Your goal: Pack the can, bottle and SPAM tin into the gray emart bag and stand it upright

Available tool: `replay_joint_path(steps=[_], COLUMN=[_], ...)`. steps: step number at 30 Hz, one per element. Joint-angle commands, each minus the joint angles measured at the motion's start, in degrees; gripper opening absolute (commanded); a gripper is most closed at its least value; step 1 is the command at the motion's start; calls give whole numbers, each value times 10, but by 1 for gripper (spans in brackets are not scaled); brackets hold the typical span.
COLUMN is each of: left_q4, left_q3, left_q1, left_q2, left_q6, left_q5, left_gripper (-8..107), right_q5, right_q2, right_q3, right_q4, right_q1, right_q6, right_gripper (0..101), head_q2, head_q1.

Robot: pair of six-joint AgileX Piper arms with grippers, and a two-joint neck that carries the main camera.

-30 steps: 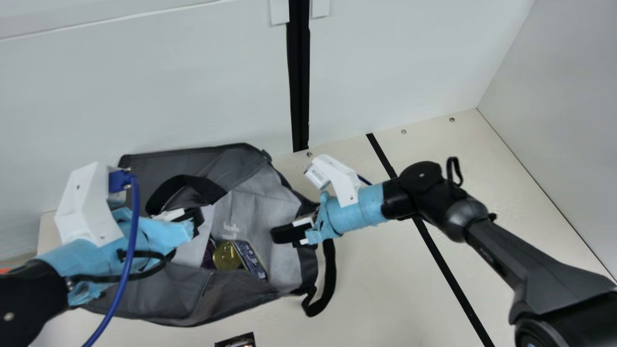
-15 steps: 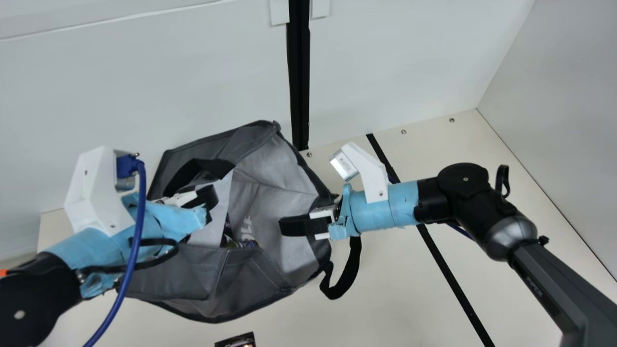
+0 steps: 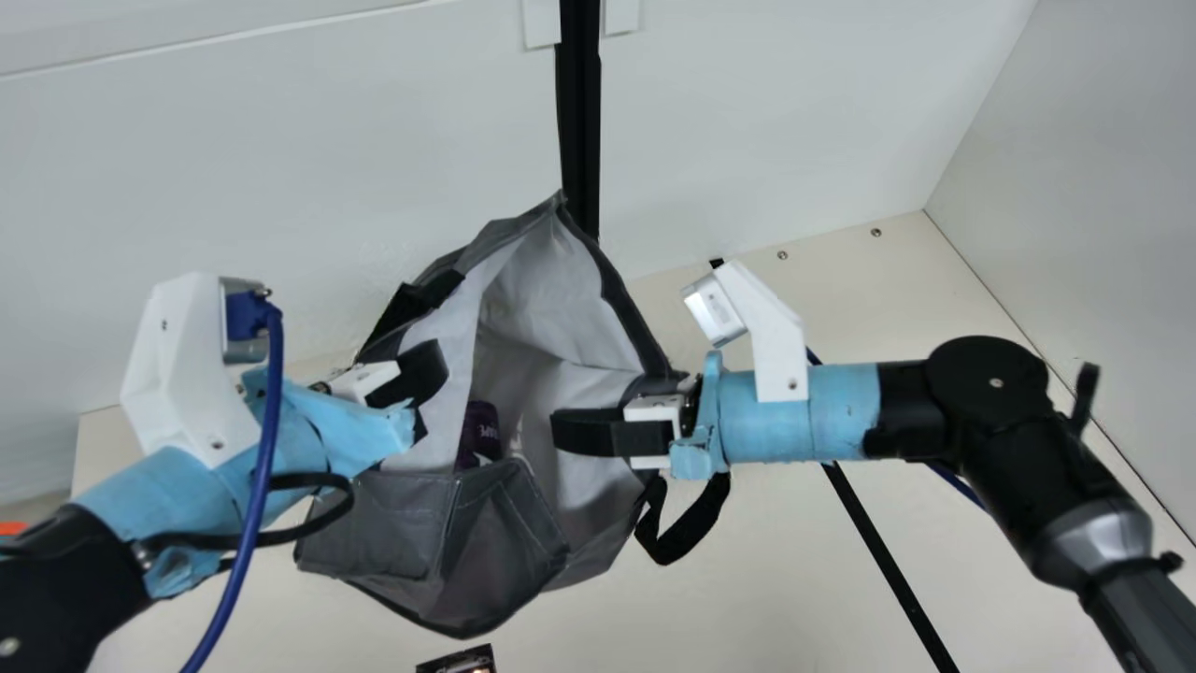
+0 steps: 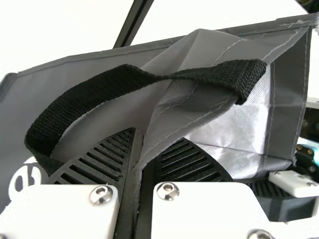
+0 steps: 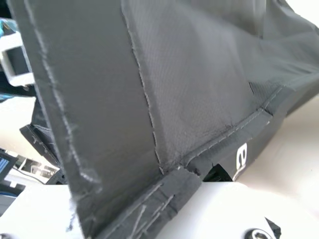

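The gray bag (image 3: 402, 523) hangs between both grippers in the main view, its mouth facing up and a dark purple item (image 3: 481, 432) inside. My left gripper (image 3: 425, 383) is shut on the bag's left rim; in the left wrist view that gripper (image 4: 142, 164) pinches the cloth of the bag (image 4: 114, 114) beside a black strap. At the opposite rim, my right gripper (image 3: 584, 433) is shut on the bag, one finger inside the mouth. In the right wrist view the cloth of the bag (image 5: 194, 84) runs down between its fingers, which it largely hides.
A small dark package (image 3: 458, 660) lies on the cream table (image 3: 766, 570) at the near edge. A white wall (image 3: 280, 168) with a black vertical strip stands behind the bag, and another wall (image 3: 1103, 187) rises at the right. A black strap loop (image 3: 687, 523) hangs below the right gripper.
The right gripper has moved rightward with its rim, and the left one has shifted slightly right. The bag has risen and tilted upright; the gold-topped can and the tin beside it have dropped from sight.
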Motion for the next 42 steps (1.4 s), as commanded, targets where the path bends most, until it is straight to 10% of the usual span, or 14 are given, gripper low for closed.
replay_joint_path(steps=[1, 26, 42], left_q4=[-14, -91, -64], left_q3=[1, -28, -119], left_q1=[4, 78, 83], left_q2=[-6, -113, -127], left_q6=[17, 121, 98], left_q5=[3, 168, 329], left_gripper=[-8, -8, -8], right_q5=[-3, -3, -3], right_q2=[-17, -189, -255], right_q3=[-3, -97, -155], right_q4=[5, -15, -172], right_q1=[-6, -56, -38], right_q6=[15, 212, 379], right_gripper=[0, 0, 0], head_q2=[-1, -1, -1], head_q1=[-13, -13, -13])
